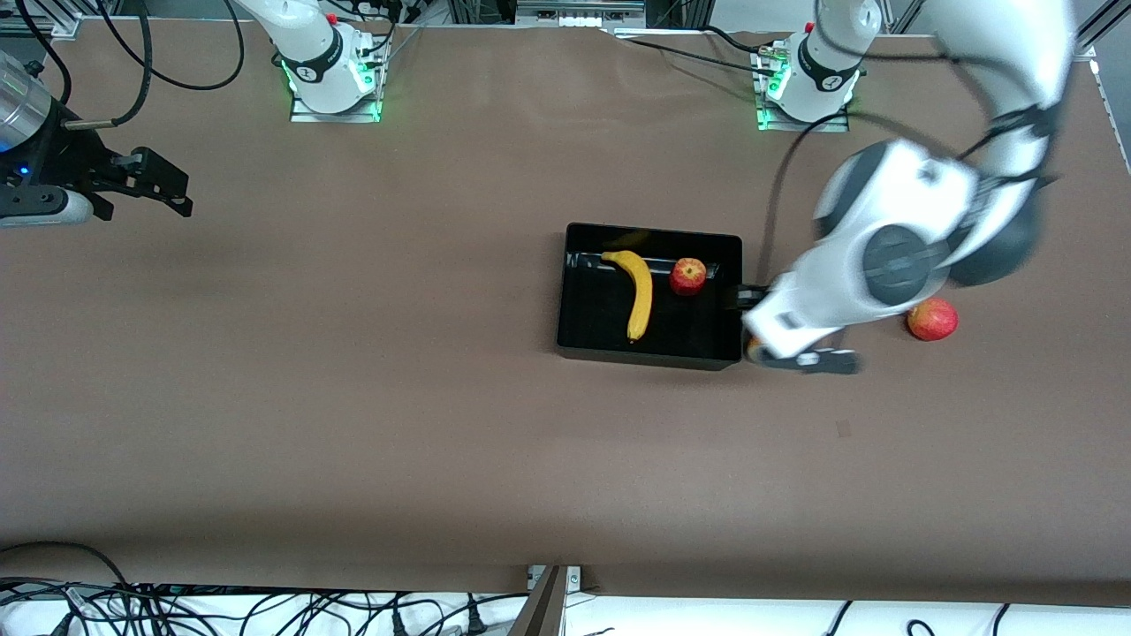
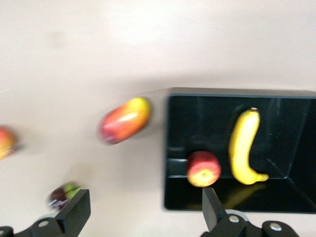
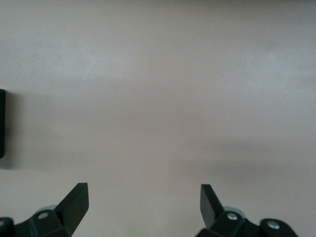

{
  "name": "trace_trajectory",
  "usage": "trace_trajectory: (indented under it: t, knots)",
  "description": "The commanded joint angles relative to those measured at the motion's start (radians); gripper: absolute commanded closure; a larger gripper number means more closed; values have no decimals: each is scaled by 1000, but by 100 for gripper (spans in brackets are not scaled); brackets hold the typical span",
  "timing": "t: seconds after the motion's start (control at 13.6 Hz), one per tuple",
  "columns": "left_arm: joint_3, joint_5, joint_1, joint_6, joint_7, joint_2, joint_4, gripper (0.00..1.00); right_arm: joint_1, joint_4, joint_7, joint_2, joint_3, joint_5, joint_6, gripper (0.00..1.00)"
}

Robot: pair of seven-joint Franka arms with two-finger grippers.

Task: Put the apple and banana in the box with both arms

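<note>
- Apple (image 1: 687, 276) and banana (image 1: 638, 293) both lie inside the black box (image 1: 583, 340), side by side, apple toward the left arm's end.
- Left gripper (image 2: 143, 210) hangs over the box's edge at the left arm's end, jaws spread wide, holding nothing.
- Right gripper (image 3: 143, 205) waits over bare table (image 1: 353, 397) near the right arm's end, jaws released, empty.
- Red-and-yellow oblong fruit (image 2: 125, 120) lies on the table just outside the box; a round red fruit (image 1: 932, 319) sits farther toward the left arm's end.

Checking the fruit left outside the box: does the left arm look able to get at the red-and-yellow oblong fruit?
Probably yes. The oblong fruit lies on bare table beside the box, and the open left gripper hangs empty over it, nothing between.
</note>
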Motion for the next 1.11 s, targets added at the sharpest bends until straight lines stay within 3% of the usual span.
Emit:
trace_trajectory:
  t: [0.0,0.29,0.44,0.66,1.03]
  knots:
    - [33,3,30,-90,4,-111,25,0,-6,22,-8,7,7,-16,-16,0]
    - [310,-43,-93,-77,85,-300,-67,0,-6,22,-8,7,6,-16,-16,0]
    - [351,-44,-95,-30,151,-360,-110,0,-6,22,-8,7,7,-16,-16,0]
    - [432,-102,-93,57,207,-492,-291,0,-6,22,-8,7,7,-16,-16,0]
    - [431,-95,-104,28,264,-514,-299,0,-6,22,-6,7,7,-16,-16,0]
